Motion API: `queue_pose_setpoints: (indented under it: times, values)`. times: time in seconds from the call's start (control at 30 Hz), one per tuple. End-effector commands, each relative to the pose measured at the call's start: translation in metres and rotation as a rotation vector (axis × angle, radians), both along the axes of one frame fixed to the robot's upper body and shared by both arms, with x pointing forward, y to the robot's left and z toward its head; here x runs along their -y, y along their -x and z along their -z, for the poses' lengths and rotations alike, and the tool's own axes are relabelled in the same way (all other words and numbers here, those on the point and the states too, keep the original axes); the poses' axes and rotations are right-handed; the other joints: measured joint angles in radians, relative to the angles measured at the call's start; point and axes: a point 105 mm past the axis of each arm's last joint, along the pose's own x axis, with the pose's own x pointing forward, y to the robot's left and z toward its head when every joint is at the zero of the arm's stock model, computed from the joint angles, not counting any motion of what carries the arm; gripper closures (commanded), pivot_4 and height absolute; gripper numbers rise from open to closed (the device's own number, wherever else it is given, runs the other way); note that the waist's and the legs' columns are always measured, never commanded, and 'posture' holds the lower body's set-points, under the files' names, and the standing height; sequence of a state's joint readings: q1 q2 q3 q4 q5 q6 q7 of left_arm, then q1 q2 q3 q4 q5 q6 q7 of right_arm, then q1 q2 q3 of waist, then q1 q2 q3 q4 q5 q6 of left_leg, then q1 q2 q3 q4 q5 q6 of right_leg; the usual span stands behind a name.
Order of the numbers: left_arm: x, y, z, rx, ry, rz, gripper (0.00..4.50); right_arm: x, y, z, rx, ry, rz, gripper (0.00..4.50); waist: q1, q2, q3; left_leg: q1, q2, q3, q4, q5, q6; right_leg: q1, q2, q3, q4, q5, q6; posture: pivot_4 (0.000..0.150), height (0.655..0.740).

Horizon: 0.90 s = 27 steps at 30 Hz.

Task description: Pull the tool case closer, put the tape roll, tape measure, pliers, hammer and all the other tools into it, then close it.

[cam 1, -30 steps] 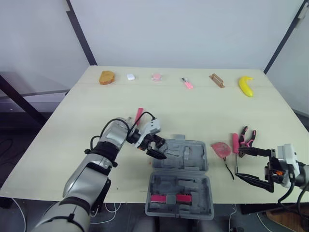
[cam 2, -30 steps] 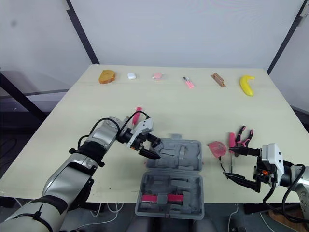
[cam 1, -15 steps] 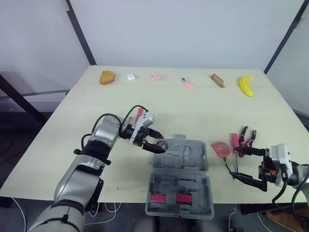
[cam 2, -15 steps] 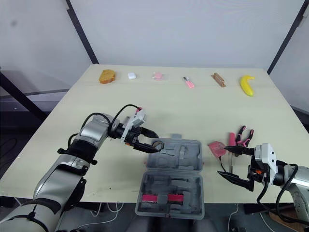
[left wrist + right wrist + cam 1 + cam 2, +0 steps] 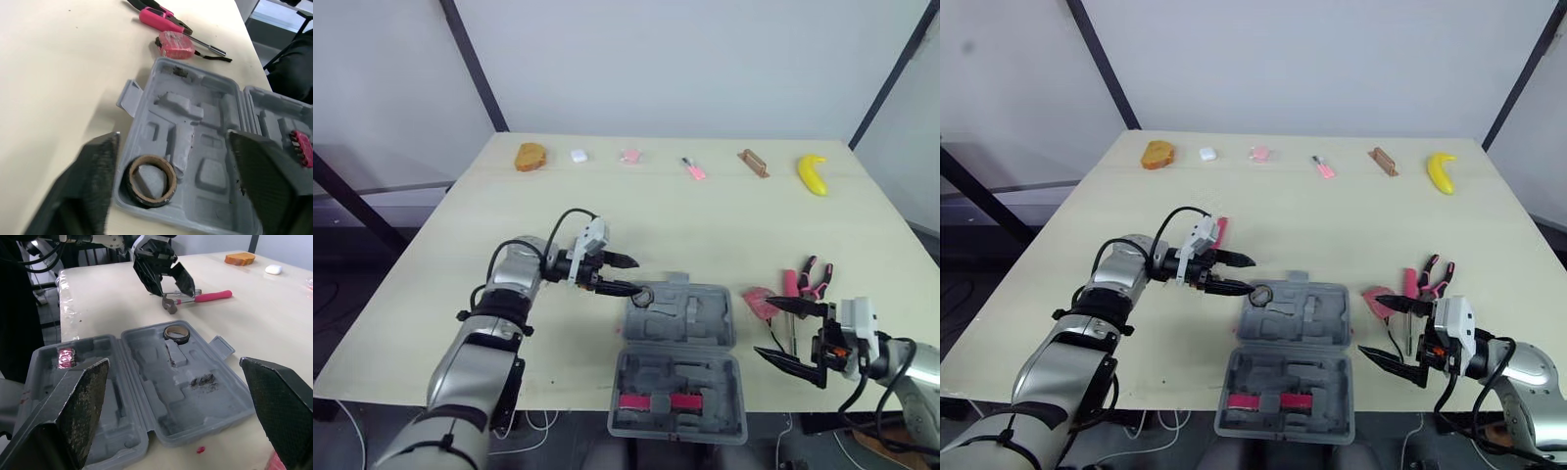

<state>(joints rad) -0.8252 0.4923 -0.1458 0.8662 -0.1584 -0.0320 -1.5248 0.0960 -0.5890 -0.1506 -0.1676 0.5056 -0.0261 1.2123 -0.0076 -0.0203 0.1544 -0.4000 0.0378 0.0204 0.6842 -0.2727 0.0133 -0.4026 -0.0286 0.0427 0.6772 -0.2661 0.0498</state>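
Observation:
The grey tool case (image 5: 680, 323) lies open near the table's front edge, its lid (image 5: 677, 397) toward me. A brown tape roll (image 5: 640, 294) rests in the case's far left corner. My left gripper (image 5: 625, 274) hovers just left of it, open and holding nothing. Behind that gripper lies the pink-handled hammer (image 5: 195, 297). Right of the case are a pink tape measure (image 5: 761, 302), a pink-handled screwdriver (image 5: 790, 289) and pliers (image 5: 813, 277). My right gripper (image 5: 766, 328) is open in front of them, pointing at the case.
Along the table's back edge sit a brown bread-like item (image 5: 530, 157), a small white object (image 5: 578, 155), two small pink items (image 5: 629, 156) (image 5: 693, 168), a brown piece (image 5: 753, 163) and a banana (image 5: 813, 174). Pink bits (image 5: 654, 401) sit in the lid.
My left gripper has risen a little beside the case, and the tape roll stays in the case corner. My right gripper has shifted left toward the case.

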Motion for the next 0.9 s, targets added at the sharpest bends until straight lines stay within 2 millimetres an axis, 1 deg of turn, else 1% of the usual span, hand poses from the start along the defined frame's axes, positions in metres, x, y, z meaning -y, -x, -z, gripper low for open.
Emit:
queue_pose_setpoints:
  times: [0.03, 0.13, 0.23, 0.27, 0.3, 0.37, 0.4, 0.5, 0.73, 0.9]
  values:
    - [0.009, 0.002, 0.002, 0.130, 0.029, 0.051, 1.60, -0.005, -0.001, -0.001, 0.038, -0.012, -0.004, 0.00, 0.002, 0.000, 0.000, 0.000, 0.000, 0.000, 0.000, 0.000, 0.000, 0.000, 0.000, 0.000, 0.000, 0.000, 0.000, 0.150, 0.7400]
    - [0.010, 0.004, 0.014, 0.183, 0.005, 0.063, 1.60, -0.005, -0.001, 0.003, 0.038, -0.014, -0.002, 0.00, 0.000, 0.000, 0.000, 0.000, 0.000, 0.000, 0.000, 0.000, 0.000, 0.000, 0.000, 0.000, 0.000, 0.000, 0.000, 0.150, 0.7400]
    - [0.012, 0.000, 0.014, 0.191, 0.059, 0.018, 1.60, -0.005, -0.001, 0.005, 0.040, -0.012, 0.000, 0.00, -0.002, 0.000, 0.000, 0.000, 0.000, 0.000, 0.000, 0.000, 0.000, 0.000, 0.000, 0.000, 0.000, 0.000, 0.000, 0.150, 0.7400]
    - [0.012, -0.001, 0.015, 0.194, 0.059, 0.012, 2.03, -0.005, -0.001, 0.005, 0.041, -0.012, 0.001, 0.00, -0.003, 0.000, 0.000, 0.000, 0.000, 0.000, 0.000, 0.000, 0.000, 0.000, 0.000, 0.000, 0.000, 0.000, 0.000, 0.150, 0.7400]
    - [0.012, -0.001, 0.016, 0.202, 0.053, 0.008, 2.18, -0.005, -0.001, 0.005, 0.043, -0.012, 0.002, 0.00, -0.003, 0.000, 0.000, 0.000, 0.000, 0.000, 0.000, 0.000, 0.000, 0.000, 0.000, 0.000, 0.000, 0.000, 0.000, 0.150, 0.7400]
    - [0.012, -0.002, 0.017, 0.210, 0.046, 0.003, 2.81, -0.005, -0.001, 0.005, 0.045, -0.013, 0.005, 0.00, -0.003, 0.000, 0.000, 0.000, 0.000, 0.000, 0.000, 0.000, 0.000, 0.000, 0.000, 0.000, 0.000, 0.000, 0.000, 0.150, 0.7400]
    - [0.012, -0.003, 0.017, 0.211, 0.047, -0.001, 3.30, -0.005, -0.001, 0.005, 0.046, -0.014, 0.006, 0.00, -0.003, 0.000, 0.000, 0.000, 0.000, 0.000, 0.000, 0.000, 0.000, 0.000, 0.000, 0.000, 0.000, 0.000, 0.000, 0.150, 0.7400]
    - [0.012, -0.003, 0.018, 0.199, 0.058, -0.007, 3.30, -0.005, 0.001, 0.007, 0.042, -0.014, 0.011, 0.00, -0.002, 0.000, 0.000, 0.000, 0.000, 0.000, 0.000, 0.000, 0.000, 0.000, 0.000, 0.000, 0.000, 0.000, 0.000, 0.150, 0.7400]
    - [0.009, -0.003, 0.027, 0.189, 0.038, -0.035, 3.30, -0.007, -0.001, 0.007, 0.049, -0.018, 0.011, 0.00, -0.003, 0.000, 0.000, 0.000, 0.000, 0.000, 0.000, 0.000, 0.000, 0.000, 0.000, 0.000, 0.000, 0.000, 0.000, 0.150, 0.7400]
    - [0.009, -0.001, 0.045, 0.158, -0.013, -0.069, 3.30, -0.006, -0.004, 0.005, 0.056, -0.024, 0.021, 0.00, -0.003, 0.000, 0.000, 0.000, 0.000, 0.000, 0.000, 0.000, 0.000, 0.000, 0.000, 0.000, 0.000, 0.000, 0.000, 0.150, 0.7400]
